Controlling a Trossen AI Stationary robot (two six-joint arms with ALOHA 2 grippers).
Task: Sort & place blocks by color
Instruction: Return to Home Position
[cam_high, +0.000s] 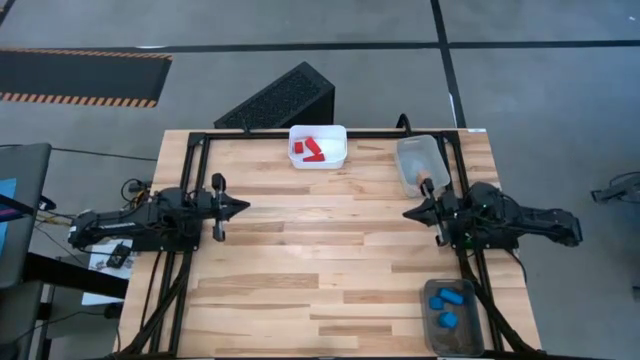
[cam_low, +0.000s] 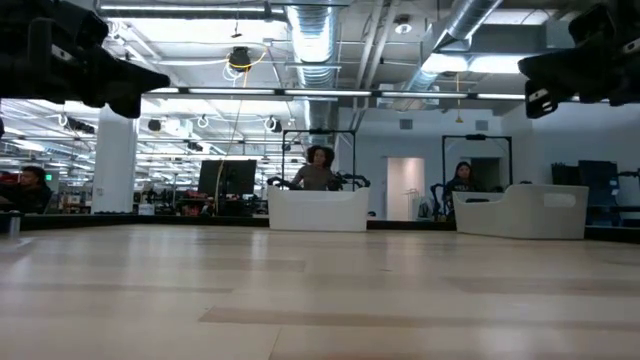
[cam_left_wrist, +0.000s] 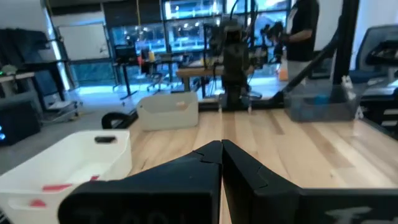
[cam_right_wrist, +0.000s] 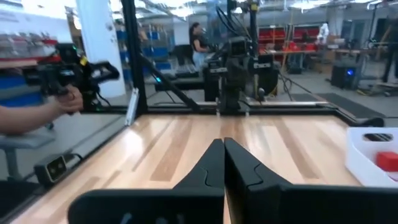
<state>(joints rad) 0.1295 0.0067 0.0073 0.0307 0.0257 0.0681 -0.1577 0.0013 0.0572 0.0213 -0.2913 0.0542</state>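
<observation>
- No text, label, brand or number is showing clearly enough to read in any view.
- A dark floor mat (cam_high: 80, 77) edged with orange-and-black warning stripes is lying on the grey floor beyond the table's far left corner. It is carrying stripes only.
- Faint raised marks are showing on the dark body of the left gripper (cam_left_wrist: 222, 145) in the left wrist view, and they are staying too blurred to make out.
</observation>
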